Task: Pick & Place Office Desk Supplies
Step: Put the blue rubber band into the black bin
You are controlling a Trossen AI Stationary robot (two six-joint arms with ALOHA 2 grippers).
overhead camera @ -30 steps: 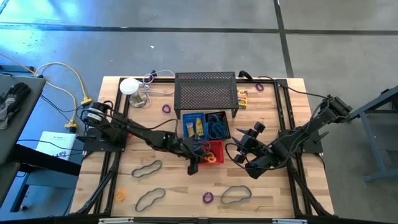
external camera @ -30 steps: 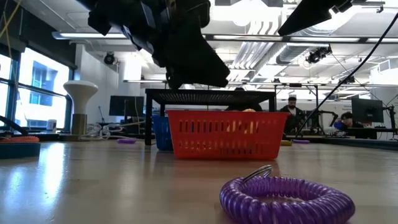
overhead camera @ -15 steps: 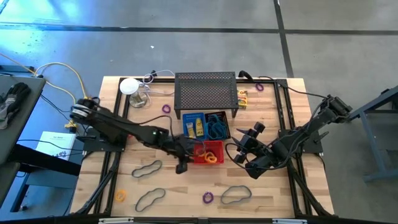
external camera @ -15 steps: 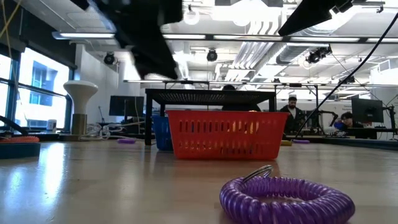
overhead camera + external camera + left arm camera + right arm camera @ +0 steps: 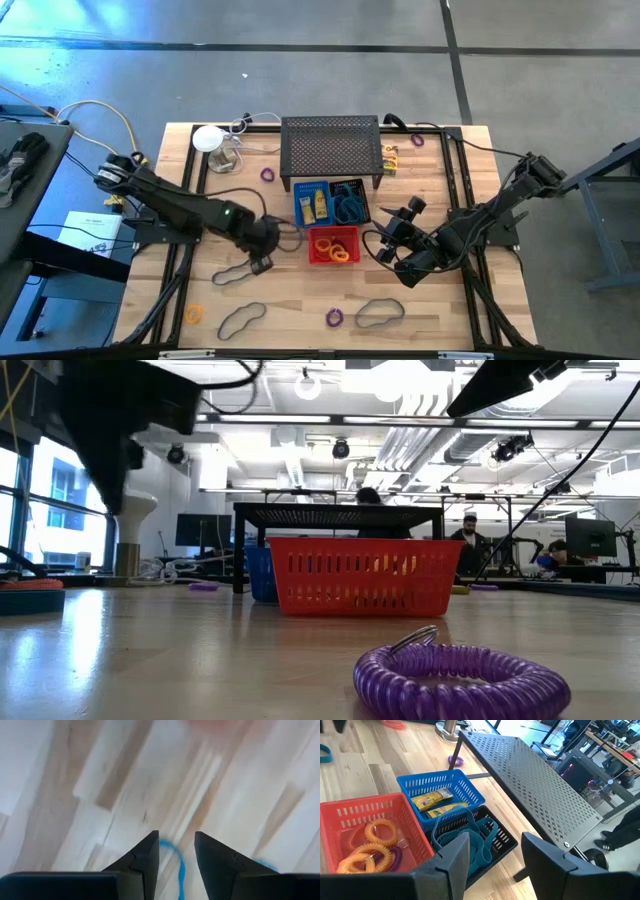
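Claw (image 5: pixel 176 851) on my left arm hangs released over the worktop (image 5: pixel 440 310), its view motion-smeared, one bluish cord (image 5: pixel 178 865) half hidden between its fingers. Right claw (image 5: pixel 494 851) waits parted beside the red bin (image 5: pixel 333 245) holding orange rings (image 5: pixel 367 845).

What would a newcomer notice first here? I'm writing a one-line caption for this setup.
Three small bins at mid-table catch the eye: the red bin holding orange and purple rings, the blue bin with yellow tubes, the black bin with bluish cords, all in front of the black mesh rack. The left hand, fingers apart and empty, is above a looped cord on the wood; the right hand waits, open, right of the bins.
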